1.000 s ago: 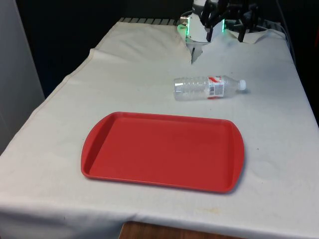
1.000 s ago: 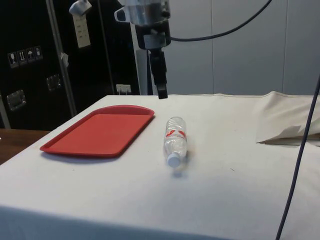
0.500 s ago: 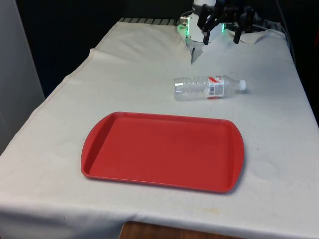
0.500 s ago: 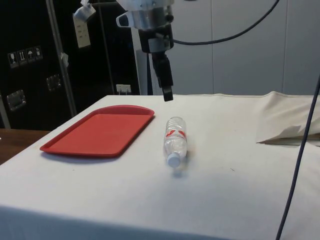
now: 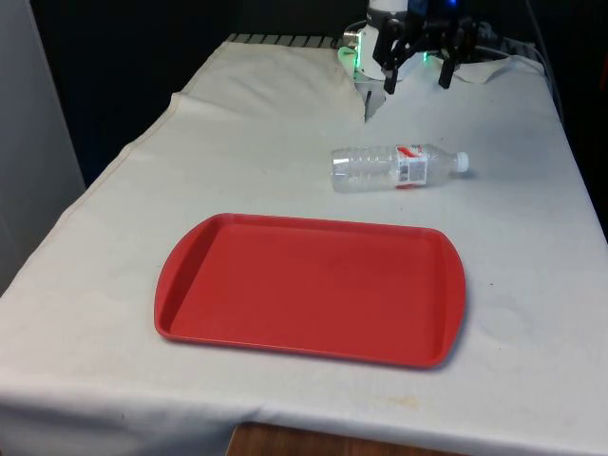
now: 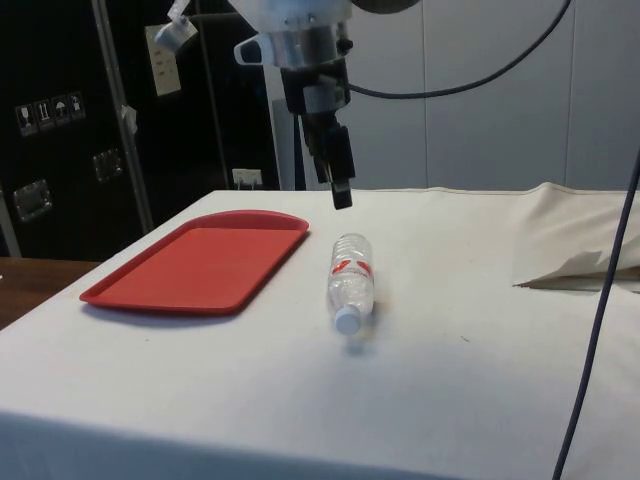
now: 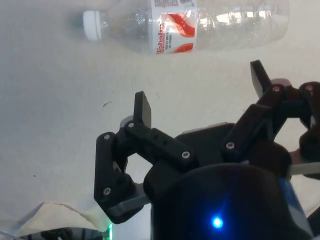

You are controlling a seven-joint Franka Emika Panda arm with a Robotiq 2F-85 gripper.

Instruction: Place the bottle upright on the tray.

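White tablecloth [image 5: 237, 142]; dark cabinets [image 6: 60, 130]; pale wall [image 6: 500, 90] behind.

Pincer [image 7: 202, 92] hung above surface [image 7: 55, 130], black fingers [image 7: 143, 109] spread wide, nothing between them. Clear plastic bottle [image 7: 200, 25] lay on its side beyond fingertips, apart from both, its length running crosswise to pincer's reach. White cap [image 7: 94, 25] pointed past one finger's side; red-and-white label [image 7: 173, 31] wrapped bottle's middle, near cap end. Bottle body ribbed, see-through, looked empty. White cloth covered surface, with small dark speck [image 7: 106, 104] beside nearer finger. Rumpled fold of cloth [image 7: 55, 220] showed behind pincer.
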